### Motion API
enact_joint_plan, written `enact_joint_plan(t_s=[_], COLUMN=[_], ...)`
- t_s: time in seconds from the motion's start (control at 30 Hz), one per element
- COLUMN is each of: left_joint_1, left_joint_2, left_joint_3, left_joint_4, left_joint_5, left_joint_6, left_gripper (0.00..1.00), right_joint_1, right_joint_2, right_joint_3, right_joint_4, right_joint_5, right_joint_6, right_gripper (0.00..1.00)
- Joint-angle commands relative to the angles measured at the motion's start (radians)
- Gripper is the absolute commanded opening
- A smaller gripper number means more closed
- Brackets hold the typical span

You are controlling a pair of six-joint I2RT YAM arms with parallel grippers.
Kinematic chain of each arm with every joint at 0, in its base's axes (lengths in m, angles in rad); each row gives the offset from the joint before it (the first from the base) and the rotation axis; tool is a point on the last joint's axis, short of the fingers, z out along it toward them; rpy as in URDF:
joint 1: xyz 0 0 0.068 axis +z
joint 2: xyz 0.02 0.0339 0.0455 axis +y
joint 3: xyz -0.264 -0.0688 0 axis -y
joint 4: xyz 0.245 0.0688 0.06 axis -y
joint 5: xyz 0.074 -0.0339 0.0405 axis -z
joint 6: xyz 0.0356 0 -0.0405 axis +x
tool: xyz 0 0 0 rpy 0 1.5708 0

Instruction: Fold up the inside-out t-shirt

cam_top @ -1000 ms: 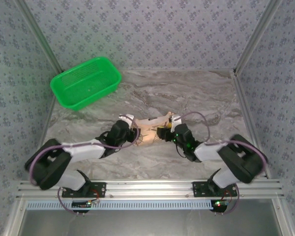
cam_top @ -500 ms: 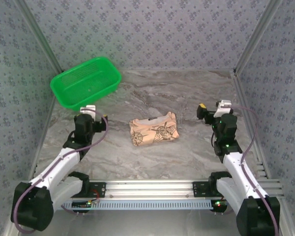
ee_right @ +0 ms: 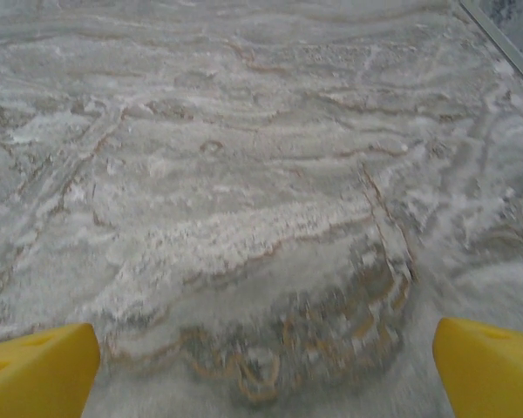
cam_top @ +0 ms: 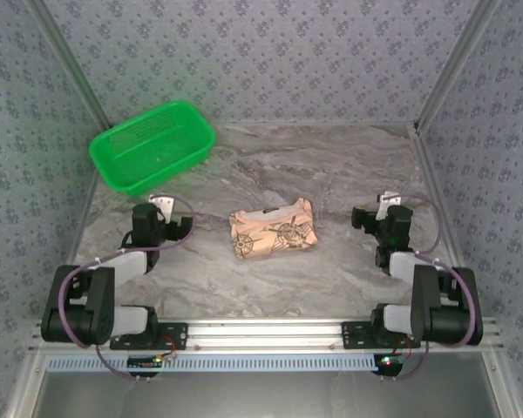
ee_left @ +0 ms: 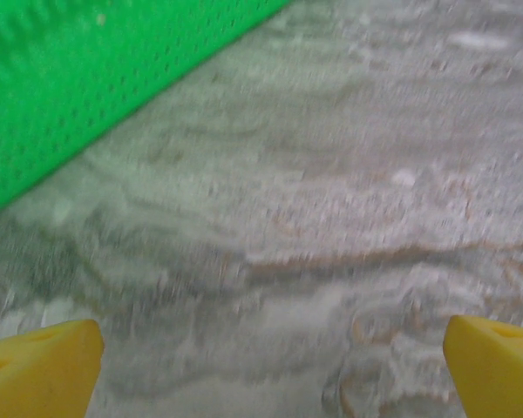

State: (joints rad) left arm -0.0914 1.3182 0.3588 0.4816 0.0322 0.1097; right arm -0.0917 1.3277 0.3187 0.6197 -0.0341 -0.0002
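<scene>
On the marble table [cam_top: 331, 165], the t-shirt [cam_top: 272, 229] lies seemingly folded compact.

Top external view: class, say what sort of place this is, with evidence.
Probably a robot test cell, not a home: patterned walls box in a marble-look table, and the left arm and right arm are bolted to a metal rail.

The overhead view is evenly, softly lit — faint shadows are cast beside the t-shirt [cam_top: 273, 230]. The left wrist view is blurred throughout; the basket [ee_left: 87, 78] is rendered soft. The right wrist view is sharper.
</scene>
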Motion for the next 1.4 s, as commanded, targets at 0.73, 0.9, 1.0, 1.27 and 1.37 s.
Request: enact_joint_plan(t_s=[0.73, 0.9, 1.0, 1.27, 1.37], left_joint_1=[0.167, 0.165, 0.165, 0.166, 0.167], left_joint_2=[0.220, 0.218, 0.218, 0.217, 0.217], left_joint_3=[0.036, 0.035, 0.035, 0.035, 0.036], left_joint_4=[0.371, 0.371, 0.371, 0.371, 0.371], left_joint_5=[0.199, 0.199, 0.199, 0.198, 0.199], left_joint_6=[-0.100, -0.100, -0.100, -0.100, -0.099], left_gripper=[1.00, 1.00, 1.00, 1.00, 1.00], right_joint_1=[0.053, 0.053, 0.052, 0.058, 0.062], right_joint_2=[0.191, 0.191, 0.191, 0.191, 0.191], right_joint_3=[0.079, 0.079, 0.079, 0.079, 0.078], right_joint_4=[0.167, 0.167, 0.167, 0.170, 0.170], right_joint_5=[0.033, 0.033, 0.033, 0.043, 0.047], right_joint_6=[-0.032, -0.033, -0.033, -0.036, -0.037], right_gripper=[1.00, 1.00, 1.00, 1.00, 1.00])
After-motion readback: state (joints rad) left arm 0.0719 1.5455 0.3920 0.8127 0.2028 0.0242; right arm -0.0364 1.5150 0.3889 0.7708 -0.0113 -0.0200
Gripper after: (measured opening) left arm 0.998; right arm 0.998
